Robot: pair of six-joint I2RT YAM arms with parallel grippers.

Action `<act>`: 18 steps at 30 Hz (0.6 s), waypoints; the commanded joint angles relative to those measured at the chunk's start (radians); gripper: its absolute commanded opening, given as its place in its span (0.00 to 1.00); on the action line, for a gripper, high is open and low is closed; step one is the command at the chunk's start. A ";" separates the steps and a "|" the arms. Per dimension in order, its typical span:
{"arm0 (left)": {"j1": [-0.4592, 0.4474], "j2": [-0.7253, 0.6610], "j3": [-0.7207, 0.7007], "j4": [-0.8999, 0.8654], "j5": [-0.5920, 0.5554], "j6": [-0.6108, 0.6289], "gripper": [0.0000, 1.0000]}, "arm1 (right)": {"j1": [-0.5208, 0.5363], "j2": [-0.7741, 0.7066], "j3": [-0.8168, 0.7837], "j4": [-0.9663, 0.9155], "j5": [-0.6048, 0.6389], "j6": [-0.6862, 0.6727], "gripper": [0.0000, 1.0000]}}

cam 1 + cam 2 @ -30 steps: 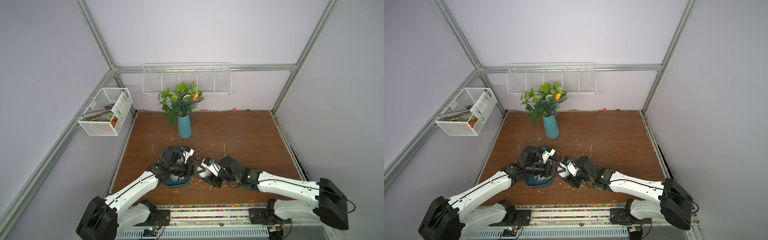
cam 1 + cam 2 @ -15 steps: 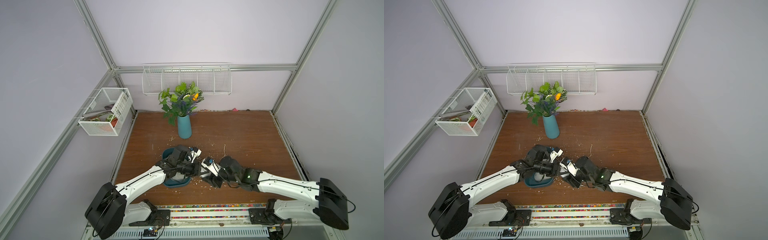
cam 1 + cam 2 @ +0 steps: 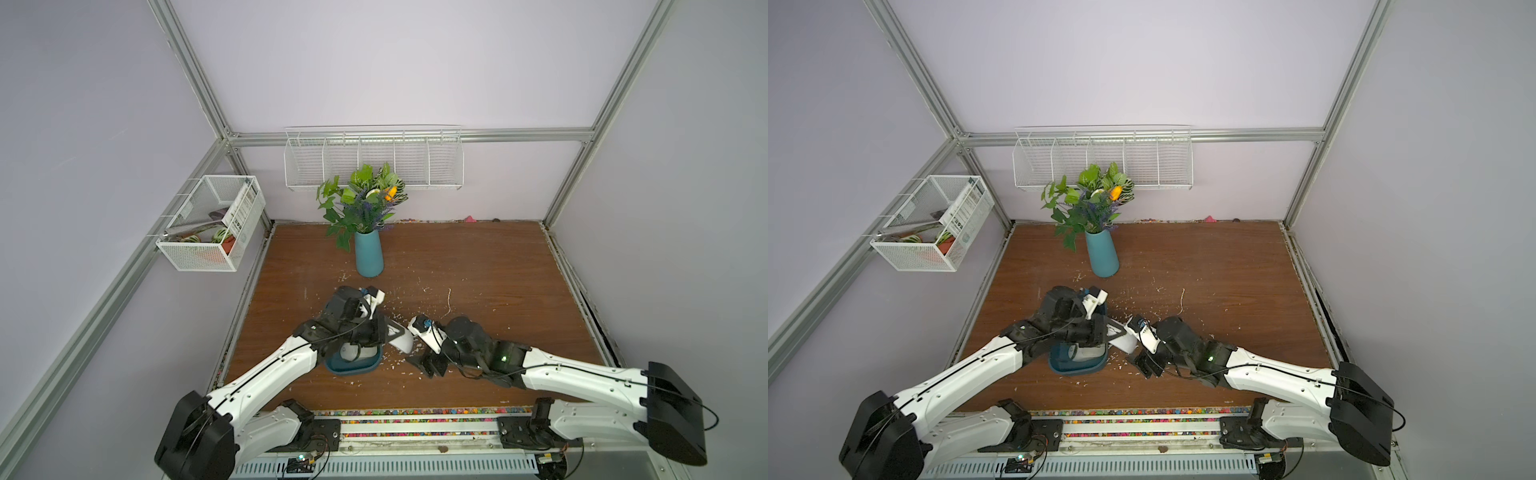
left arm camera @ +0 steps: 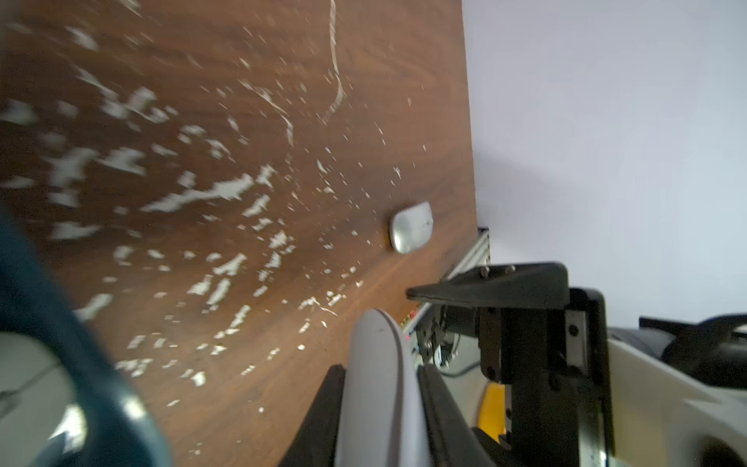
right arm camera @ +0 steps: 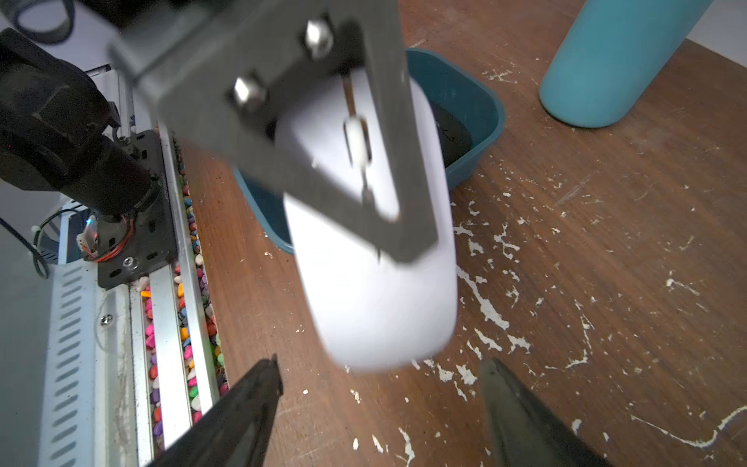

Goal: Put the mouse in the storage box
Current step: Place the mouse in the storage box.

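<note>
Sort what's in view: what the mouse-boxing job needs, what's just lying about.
Job: white oval computer mouse, clamped in the left gripper; dark teal shallow plastic storage box; right gripper, open near the mouse.
Lying about: tall teal vase of artificial flowers; white wire mesh side basket; long white wire wall rack; white flecks on the wooden table.

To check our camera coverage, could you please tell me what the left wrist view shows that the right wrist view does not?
Only the left wrist view shows a second pale mouse lying on the table near its edge. Only the right wrist view shows the teal vase. Both show the white mouse clamped in the left gripper, the storage box, part of the right gripper and the flecked table.
</note>
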 commanded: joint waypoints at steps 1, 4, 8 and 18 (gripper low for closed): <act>0.088 -0.105 0.024 -0.134 -0.168 0.038 0.05 | 0.002 -0.020 -0.028 0.059 0.025 0.020 0.82; 0.184 -0.162 0.026 -0.174 -0.208 0.045 0.05 | 0.002 -0.009 -0.022 0.056 0.027 0.021 0.82; 0.292 -0.155 -0.003 -0.133 -0.210 0.033 0.06 | 0.002 0.009 -0.008 0.045 0.030 0.021 0.82; 0.366 0.079 -0.033 0.130 -0.179 -0.007 0.06 | 0.002 0.019 -0.004 0.040 0.059 0.035 0.81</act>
